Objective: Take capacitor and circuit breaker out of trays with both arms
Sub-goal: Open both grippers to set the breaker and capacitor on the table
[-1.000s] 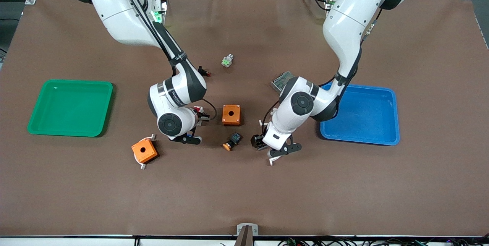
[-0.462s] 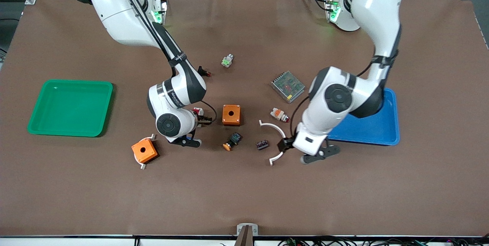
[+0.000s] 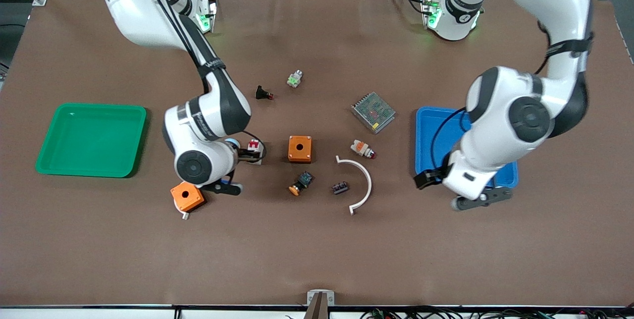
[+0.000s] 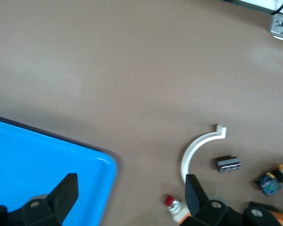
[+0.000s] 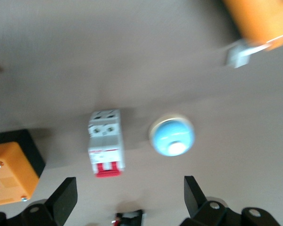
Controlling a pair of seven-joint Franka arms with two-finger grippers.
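The capacitor (image 3: 340,187), a tiny dark block, lies on the table beside a white arc (image 3: 360,183); it also shows in the left wrist view (image 4: 228,164). The breaker (image 3: 254,148), white-grey with red toggles, lies on the table next to the right arm's hand and shows in the right wrist view (image 5: 105,142). My left gripper (image 3: 453,190) is open and empty over the blue tray's (image 3: 436,131) near corner, with its jaws (image 4: 132,197) wide apart. My right gripper (image 3: 225,180) is open and empty in the air, with its jaws (image 5: 129,197) wide apart and the breaker lying on the table below them.
A green tray (image 3: 91,138) sits at the right arm's end. Two orange boxes (image 3: 299,148) (image 3: 186,197), a black-and-orange push button (image 3: 301,183), a white-orange-red button (image 3: 362,149), a grey mesh unit (image 3: 373,111), a black switch (image 3: 263,93) and a blue button (image 5: 172,136) lie around.
My left gripper has moved from the capacitor to the blue tray's corner; the capacitor stays on the table. My right hand has shifted toward the green tray's end; the breaker now shows only partly covered.
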